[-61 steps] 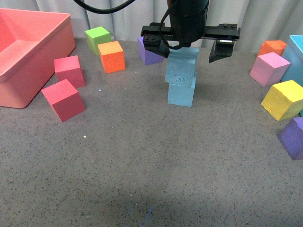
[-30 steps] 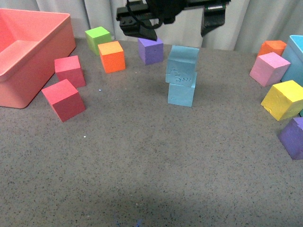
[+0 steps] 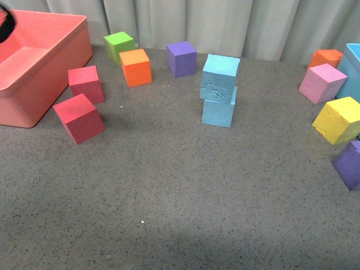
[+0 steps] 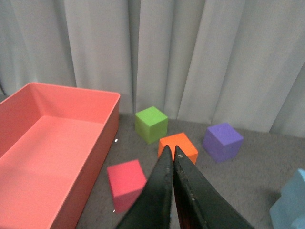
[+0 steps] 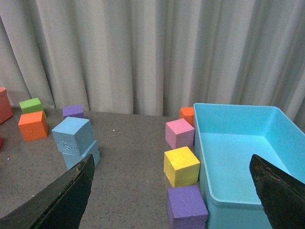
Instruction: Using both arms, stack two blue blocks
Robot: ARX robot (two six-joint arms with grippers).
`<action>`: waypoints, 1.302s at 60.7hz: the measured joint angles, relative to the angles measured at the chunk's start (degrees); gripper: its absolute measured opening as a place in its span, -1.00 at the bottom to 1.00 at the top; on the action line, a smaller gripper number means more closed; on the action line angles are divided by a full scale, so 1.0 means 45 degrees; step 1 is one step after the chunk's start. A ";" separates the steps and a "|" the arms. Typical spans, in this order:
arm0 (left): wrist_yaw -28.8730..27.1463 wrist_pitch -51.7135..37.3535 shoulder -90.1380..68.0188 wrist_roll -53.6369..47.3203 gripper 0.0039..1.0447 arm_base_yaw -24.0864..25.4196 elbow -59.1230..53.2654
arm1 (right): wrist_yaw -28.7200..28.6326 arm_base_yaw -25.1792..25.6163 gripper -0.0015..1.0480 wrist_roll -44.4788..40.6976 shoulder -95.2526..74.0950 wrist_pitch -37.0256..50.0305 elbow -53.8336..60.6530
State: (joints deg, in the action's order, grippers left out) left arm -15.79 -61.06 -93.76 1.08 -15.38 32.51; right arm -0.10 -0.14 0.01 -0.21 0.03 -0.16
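Left gripper (image 4: 170, 157) pressed together, right gripper (image 5: 171, 191) spread; blue blocks (image 3: 219, 93) stacked, the top one embossed.

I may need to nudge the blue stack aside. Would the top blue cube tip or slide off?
Likely yes: the top blue cube sits twisted and offset on the lower blue cube, overhanging one edge. It looks like light foam with an embossed face, so it should shift easily, not break.

Your front camera looks down on the table (image 3: 185, 214) from near; both wrist cameras sit lower, facing the curtain (image 5: 143, 52); all three share the blue stack (image 3: 219, 93).
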 joint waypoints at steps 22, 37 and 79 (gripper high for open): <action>0.1579 -0.0923 0.3274 -0.0131 -0.93 0.1501 -0.4313 | 0.0000 0.0000 0.81 0.0000 0.0000 0.0000 0.0000; 0.2263 0.0214 0.5814 -0.0136 -0.93 0.2098 -0.5688 | 0.0005 0.0000 0.81 0.0000 0.0000 0.0000 0.0000; 0.3502 0.6358 1.3498 -0.0146 -0.93 0.3385 -0.6975 | 0.0005 0.0000 0.81 0.0000 0.0000 0.0000 0.0000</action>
State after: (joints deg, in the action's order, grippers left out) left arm -0.03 -32.45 -33.01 0.43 -0.14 1.13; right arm -0.08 -0.14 0.01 -0.21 0.03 -0.16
